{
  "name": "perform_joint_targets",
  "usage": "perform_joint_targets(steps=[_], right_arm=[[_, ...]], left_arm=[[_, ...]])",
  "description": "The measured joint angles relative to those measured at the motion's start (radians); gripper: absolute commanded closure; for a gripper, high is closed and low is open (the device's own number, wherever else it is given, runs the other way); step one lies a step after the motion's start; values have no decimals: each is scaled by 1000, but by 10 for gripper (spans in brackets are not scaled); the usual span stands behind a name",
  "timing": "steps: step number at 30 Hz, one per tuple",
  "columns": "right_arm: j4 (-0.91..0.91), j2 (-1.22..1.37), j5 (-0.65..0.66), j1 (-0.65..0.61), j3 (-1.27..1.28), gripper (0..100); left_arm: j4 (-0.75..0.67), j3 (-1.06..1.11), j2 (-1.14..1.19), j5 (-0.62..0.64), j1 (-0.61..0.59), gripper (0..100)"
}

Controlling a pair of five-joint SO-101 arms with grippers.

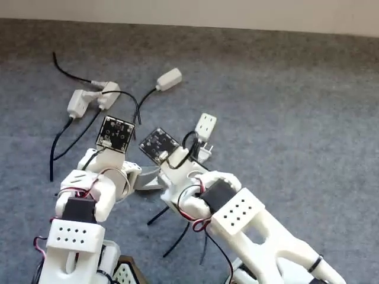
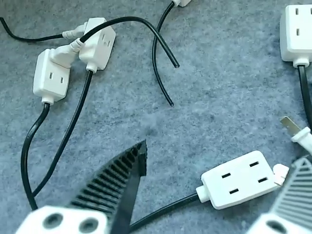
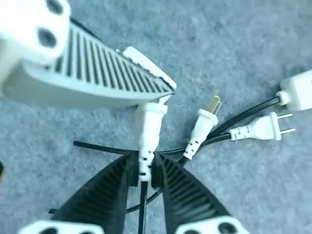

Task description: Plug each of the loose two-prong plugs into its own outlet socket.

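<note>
My right gripper [image 3: 145, 163] is shut on a white two-prong plug [image 3: 148, 124]. The plug's front end meets a white outlet socket [image 3: 146, 63]; its prongs are hidden. That socket [image 2: 241, 179] lies on the carpet between the fingers of my open left gripper [image 2: 222, 156], its top slots empty. The left gripper's pale ribbed finger [image 3: 87, 63] crosses over the socket. Two loose plugs [image 3: 202, 124] [image 3: 261, 129] lie beside the held one. Another socket [image 1: 205, 126] lies just beyond the arms.
Two joined sockets [image 2: 48, 73] [image 2: 100, 41] with a plug [image 2: 68, 48] between them lie at the far left. A further socket [image 1: 169, 78] lies at the back. Black cords [image 2: 161, 44] loop over the grey carpet [image 1: 296, 118].
</note>
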Motion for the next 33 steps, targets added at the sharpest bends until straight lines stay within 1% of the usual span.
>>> perform_joint_targets(steps=[6, 16, 18, 21, 23, 27, 30, 33], right_arm=[[72, -2, 6, 55, -140, 992], [80, -2, 15, 58, -155, 992], [84, -2, 25, 58, -157, 992], [86, -2, 28, 58, -157, 992], [98, -2, 28, 58, -157, 992], [132, 21, -17, 61, -169, 992], [160, 110, -77, 63, -230, 992], [204, 256, -173, 64, -327, 992]], left_arm=[[0, 5, 14, 0, 0, 568], [6, 5, 14, 0, 5, 568], [8, -17, 17, 6, -46, 568], [8, -89, 17, 95, -167, 568], [17, -144, 38, 146, -219, 568], [98, -311, 198, 226, -273, 568], [164, -485, 408, 276, -318, 568], [212, -664, 664, 325, -359, 568]])
